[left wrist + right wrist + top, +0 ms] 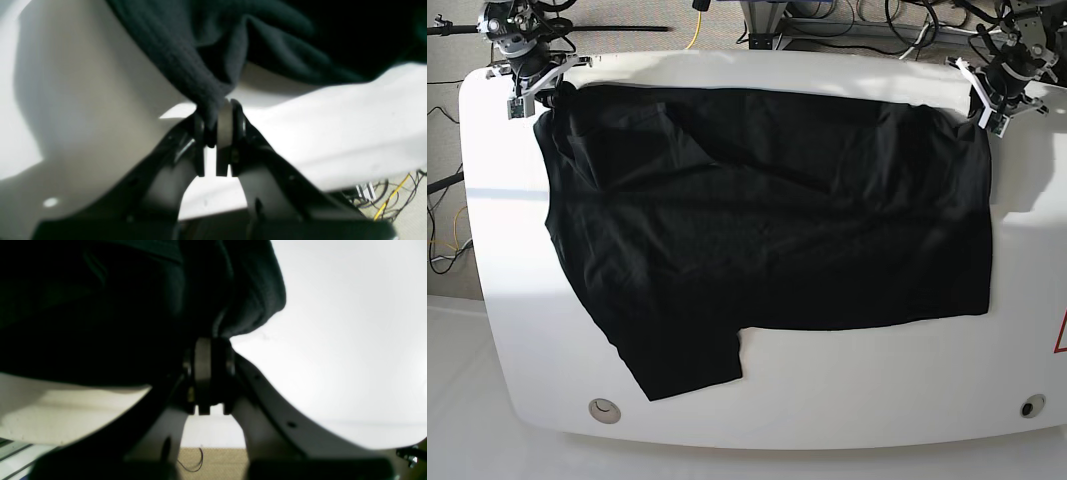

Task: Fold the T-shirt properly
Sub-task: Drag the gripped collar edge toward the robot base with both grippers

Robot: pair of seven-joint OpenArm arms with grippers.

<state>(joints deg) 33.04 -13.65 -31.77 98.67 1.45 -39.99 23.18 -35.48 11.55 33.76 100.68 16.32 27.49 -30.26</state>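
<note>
shirt (767,230): black, spread over most of the table (847,390); body fills centre frame in base view, one sleeve sticks out toward lower left.
left gripper (217,125): upper right in base view, at the shirt's far corner. Wrist view shows jaws pressed together on a bunched ridge of fabric, so it's pinching the shirt, not just touching it.
right gripper (208,373): upper left in base view, at the other far corner. Jaws closed on a fold of cloth that rises straight out of the tips.
why this hold: both pinches sit on the far edge, one per corner. My read is that this keeps the edge taut between the arms, so it can be lifted and carried over as one straight line.
fabric state: wrinkles fan out from the upper-left corner; near edge lies flat.
stage: looks early; far side with its sleeve already folded in over the body.
risk: thin pinches, cloth could slip if pulled unevenly.
</note>
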